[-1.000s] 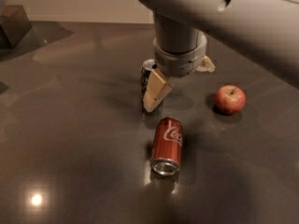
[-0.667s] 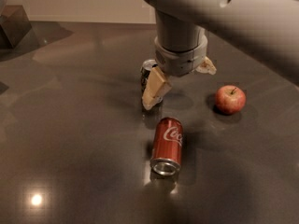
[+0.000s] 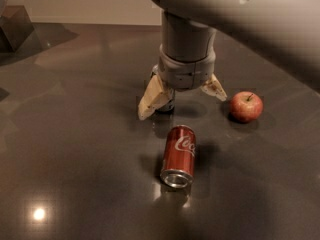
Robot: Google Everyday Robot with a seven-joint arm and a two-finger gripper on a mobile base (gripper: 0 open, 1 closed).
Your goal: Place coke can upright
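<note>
Red, silver-ended coke can (image 3: 180,151) lies on its side; gripper (image 3: 182,105) hangs behind it, fingers (image 3: 152,100) spread.

coke can (image 3: 179,154), white coca-cola script on side

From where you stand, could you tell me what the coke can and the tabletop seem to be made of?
The coke can looks like thin metal, probably aluminium: glossy red paint, bare silver rim. The tabletop looks like dark polished stone or laminate; it reflects a bright light. The gripper hangs open just behind the lying can.
</note>
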